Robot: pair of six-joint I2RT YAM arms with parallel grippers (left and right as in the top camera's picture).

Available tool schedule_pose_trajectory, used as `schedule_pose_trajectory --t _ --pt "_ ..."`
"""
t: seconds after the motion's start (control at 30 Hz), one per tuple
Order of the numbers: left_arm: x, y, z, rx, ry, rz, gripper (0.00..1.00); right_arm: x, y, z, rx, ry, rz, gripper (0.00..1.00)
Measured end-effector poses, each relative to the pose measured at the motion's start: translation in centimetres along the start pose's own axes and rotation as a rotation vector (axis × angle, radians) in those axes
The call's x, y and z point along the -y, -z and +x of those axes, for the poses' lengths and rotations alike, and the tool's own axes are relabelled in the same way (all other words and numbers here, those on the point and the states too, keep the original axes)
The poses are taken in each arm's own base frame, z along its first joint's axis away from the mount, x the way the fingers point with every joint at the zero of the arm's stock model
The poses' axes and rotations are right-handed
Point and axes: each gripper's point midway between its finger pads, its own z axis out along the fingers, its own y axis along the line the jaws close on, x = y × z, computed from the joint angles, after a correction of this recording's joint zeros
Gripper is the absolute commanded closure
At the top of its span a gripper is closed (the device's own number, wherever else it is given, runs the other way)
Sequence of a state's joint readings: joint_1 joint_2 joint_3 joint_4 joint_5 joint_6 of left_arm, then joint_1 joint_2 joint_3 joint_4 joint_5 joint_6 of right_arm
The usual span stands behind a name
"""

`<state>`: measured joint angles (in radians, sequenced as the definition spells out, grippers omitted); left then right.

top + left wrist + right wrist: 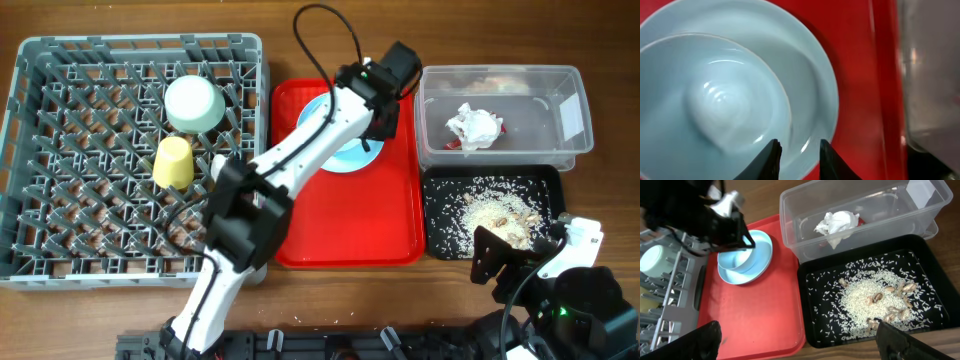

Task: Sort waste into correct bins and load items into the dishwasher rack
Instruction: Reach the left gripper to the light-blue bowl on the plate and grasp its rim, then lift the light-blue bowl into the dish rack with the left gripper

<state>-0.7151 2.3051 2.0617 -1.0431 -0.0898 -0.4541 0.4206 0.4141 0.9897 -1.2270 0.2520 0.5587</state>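
Merely label point(920, 191) on tub point(890, 236) — print unreadable

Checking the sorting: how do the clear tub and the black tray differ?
The clear tub is see-through and deep; the black tray is opaque and shallow. The tub holds a crumpled white wrapper; the tray holds rice-like scraps. Both are rectangular and sit beside the red tray.

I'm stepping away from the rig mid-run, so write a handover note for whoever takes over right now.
Left pincer: slightly open at the blue plate rim, on the red tray.
Right pincer: wide open, empty, by the black tray.
Done: green cup and yellow cup in rack; wrapper in clear tub; rice scraps in black tray.
To do: bowl and plate into rack; fork and spoon not in view.
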Motion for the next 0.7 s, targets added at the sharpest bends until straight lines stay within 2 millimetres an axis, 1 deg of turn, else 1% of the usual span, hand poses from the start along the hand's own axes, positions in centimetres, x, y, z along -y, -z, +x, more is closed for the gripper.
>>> schedule_pose_trajectory --t 0.03,0.07,0.13,0.23,0.33,0.37,0.4,0.47,0.5,0.53,0.67,0.7 --pt "-0.2 -1.0 0.0 -0.004 0.001 -0.012 0.77 0.0 0.0 0.0 0.000 0.000 0.000 0.00" --pt "-0.4 -2.0 0.2 -0.016 0.001 -0.027 0.83 0.0 0.0 0.0 0.000 0.000 0.000 0.00" --pt "-1.0 -3.2 0.6 -0.036 0.004 -0.045 0.96 0.0 0.0 0.0 0.000 0.000 0.000 0.00" --pt "-1.5 -4.0 0.6 -0.041 -0.001 -0.068 0.96 0.0 0.0 0.0 0.000 0.000 0.000 0.00" --pt "-1.6 -3.8 0.3 -0.031 0.001 -0.074 0.96 0.0 0.0 0.0 0.000 0.000 0.000 0.00" --pt "-1.8 -3.6 0.5 -0.037 0.000 -0.078 0.96 0.0 0.0 0.0 0.000 0.000 0.000 0.00" --pt "-2.2 -3.0 1.1 -0.065 -0.004 -0.095 0.96 0.0 0.0 0.0 0.000 0.000 0.000 0.00" --pt "-2.9 -1.1 2.3 -0.109 -0.008 -0.115 0.96 0.0 0.0 0.0 0.000 0.000 0.000 0.00" --pt "-3.5 0.7 3.0 -0.136 -0.011 -0.127 0.96 0.0 0.0 0.0 0.000 0.000 0.000 0.00" --pt "-3.6 2.4 2.9 -0.126 -0.009 -0.120 0.96 0.0 0.0 0.0 0.000 0.000 0.000 0.00" --pt "-3.7 14.2 1.9 0.018 0.022 0.021 0.96 0.0 0.0 0.0 0.000 0.000 0.000 0.00" --pt "-4.1 17.9 2.0 0.064 0.038 0.079 0.96 0.0 0.0 0.0 0.000 0.000 0.000 0.00"
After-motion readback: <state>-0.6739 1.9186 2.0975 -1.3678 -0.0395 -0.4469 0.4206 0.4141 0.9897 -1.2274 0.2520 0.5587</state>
